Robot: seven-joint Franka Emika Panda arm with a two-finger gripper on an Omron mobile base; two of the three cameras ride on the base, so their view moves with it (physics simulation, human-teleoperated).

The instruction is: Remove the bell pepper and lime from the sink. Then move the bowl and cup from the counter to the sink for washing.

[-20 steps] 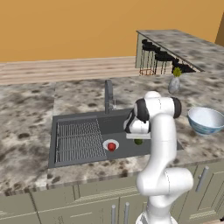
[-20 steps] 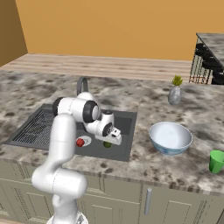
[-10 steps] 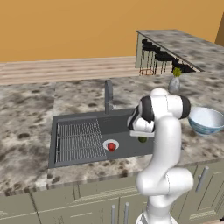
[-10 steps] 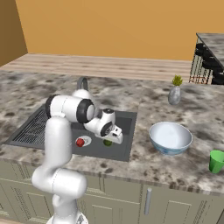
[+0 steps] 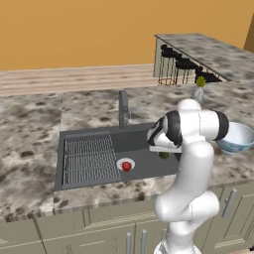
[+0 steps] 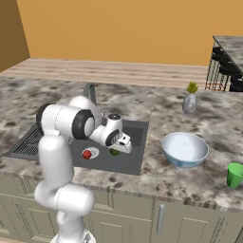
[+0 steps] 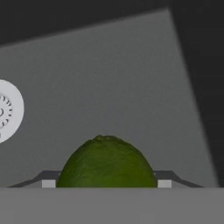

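Speckled grey-and-brown stone counter surrounds the dark grey recessed sink, where the white arm reaches down. Its claw is at the small dark green lime, which is held between the two finger tips, lifted off the basin floor. The small glossy red bell pepper rests on the white round drain, near the ribbed rack. The wide pale blue bowl and bright green cup wait on the counter. Being round, the lime could roll or squirt sideways if the tips hold it off-centre. A loose hold might drop it when lifted over the rim.
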